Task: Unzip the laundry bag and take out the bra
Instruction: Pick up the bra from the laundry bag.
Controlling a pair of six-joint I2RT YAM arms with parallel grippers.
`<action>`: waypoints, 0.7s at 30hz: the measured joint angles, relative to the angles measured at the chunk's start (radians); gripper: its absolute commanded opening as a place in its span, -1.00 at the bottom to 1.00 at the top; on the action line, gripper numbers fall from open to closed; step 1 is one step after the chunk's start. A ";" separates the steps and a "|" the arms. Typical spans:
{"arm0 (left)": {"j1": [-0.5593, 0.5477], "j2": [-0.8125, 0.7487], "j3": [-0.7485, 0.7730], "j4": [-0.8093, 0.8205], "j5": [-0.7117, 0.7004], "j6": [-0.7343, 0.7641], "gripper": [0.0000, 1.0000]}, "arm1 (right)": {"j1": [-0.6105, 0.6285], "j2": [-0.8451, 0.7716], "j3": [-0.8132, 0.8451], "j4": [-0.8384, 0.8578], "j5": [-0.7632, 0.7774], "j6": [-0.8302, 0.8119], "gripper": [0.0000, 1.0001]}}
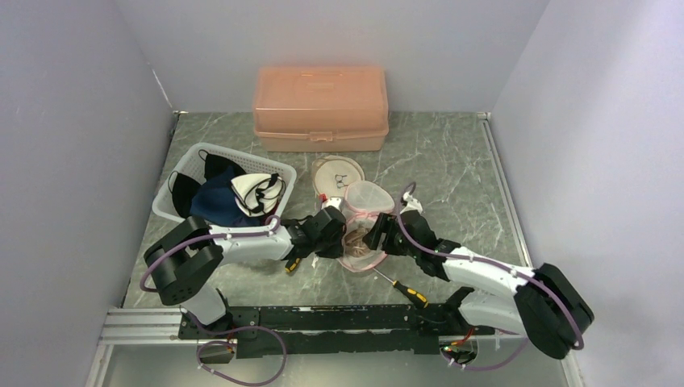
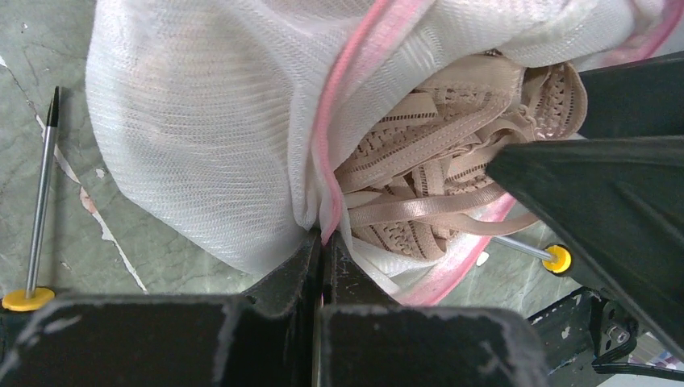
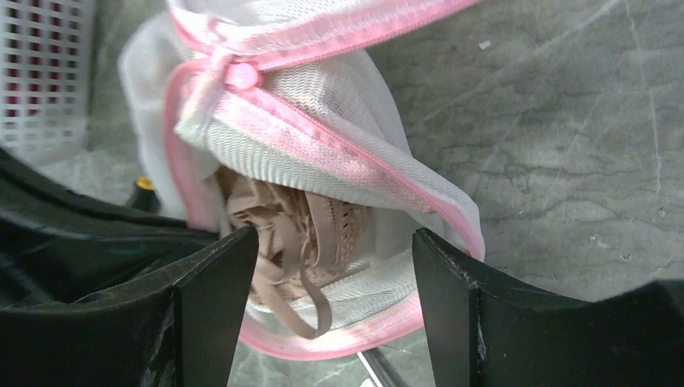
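We are working on the table [image 1: 452,161], where the laundry bag [image 2: 193,129] is lying between our two arms, its mouth already gaping toward the right arm. Inside that mouth the bra [image 2: 435,153] is sitting in a loose beige tangle of straps and lace — in the bag, not yet out of it. Our left tool [image 2: 323,246] is pinching the bag's mesh right at the pink-trimmed rim, jaws fully closed on the fabric. We are judging that this is anchoring the bag and propping the opening, so the bag is not dragging along when the bra is pulled. Our right tool [image 3: 331,250] is hovering with its jaws spread wide on either side of the bra's bunched straps — gripping nothing, by the look of it, and lined up to close on them.
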State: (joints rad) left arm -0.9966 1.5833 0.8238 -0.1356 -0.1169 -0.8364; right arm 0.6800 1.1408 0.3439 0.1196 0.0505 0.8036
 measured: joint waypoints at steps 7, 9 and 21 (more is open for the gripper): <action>0.000 0.005 0.002 -0.003 0.000 0.000 -0.95 | 0.000 -0.178 -0.001 -0.059 0.002 -0.008 0.49; 0.000 0.008 0.004 -0.003 0.000 0.000 -0.95 | 0.000 -0.203 -0.001 -0.070 0.000 -0.009 0.49; 0.000 0.018 0.013 -0.004 0.007 0.000 -0.95 | 0.000 -0.135 0.001 -0.062 -0.061 -0.009 0.49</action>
State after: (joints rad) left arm -0.9970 1.6016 0.8364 -0.1394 -0.1097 -0.8364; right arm 0.6796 1.0061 0.3447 0.0574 -0.0101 0.7948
